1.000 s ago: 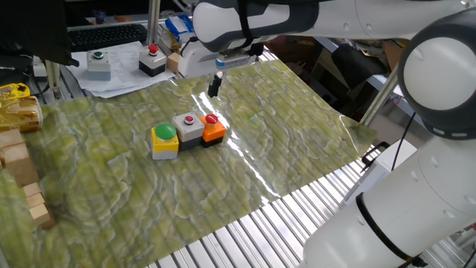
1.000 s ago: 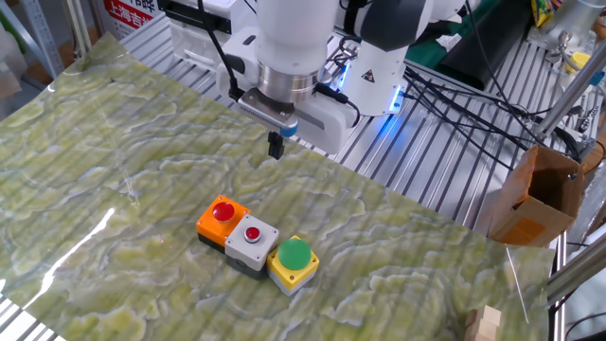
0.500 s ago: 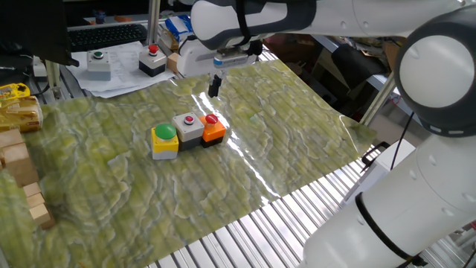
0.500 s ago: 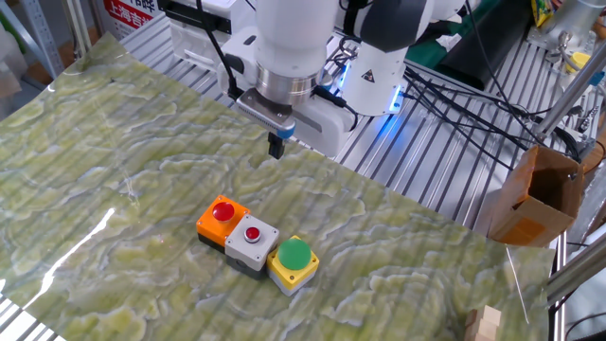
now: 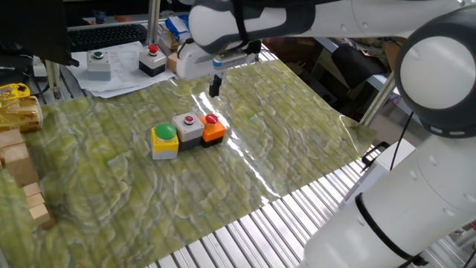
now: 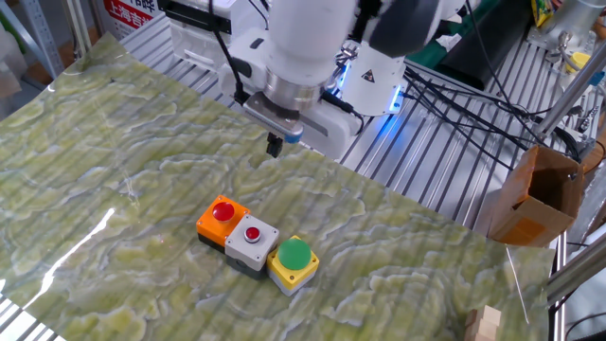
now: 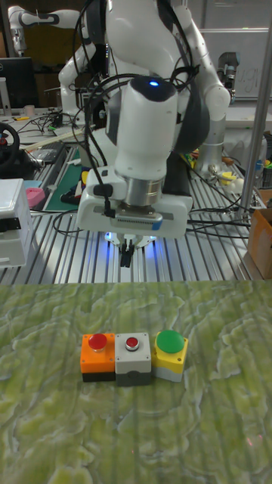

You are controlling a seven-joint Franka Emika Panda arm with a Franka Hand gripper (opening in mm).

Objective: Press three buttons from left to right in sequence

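Note:
Three buttons sit side by side in a row on the green patterned cloth [image 5: 282, 119]. They are a yellow box with a green cap [image 5: 164, 138] [image 6: 293, 260] [image 7: 171, 352], a grey box with a small red cap [image 5: 188, 126] [image 6: 252, 238] [image 7: 133, 355], and an orange box with a red cap [image 5: 214, 128] [image 6: 222, 217] [image 7: 98, 353]. My gripper [image 5: 215, 88] [image 6: 275, 147] [image 7: 127, 258] hangs above the cloth behind the row, on the robot-base side, touching none of the boxes. Its dark fingertips are pressed together with nothing between them.
A separate grey box with a green button [image 5: 97, 64] and a black box with a red button [image 5: 152, 61] stand on papers beyond the cloth. Wooden blocks [image 5: 22, 179] are stacked at one cloth edge. A cardboard box [image 6: 538, 194] stands on the table beside the cloth. Metal slats border the cloth.
The arm's wrist has shifted slightly, while the fingertips stay at nearly the same spot above the cloth. The three button boxes have not moved.

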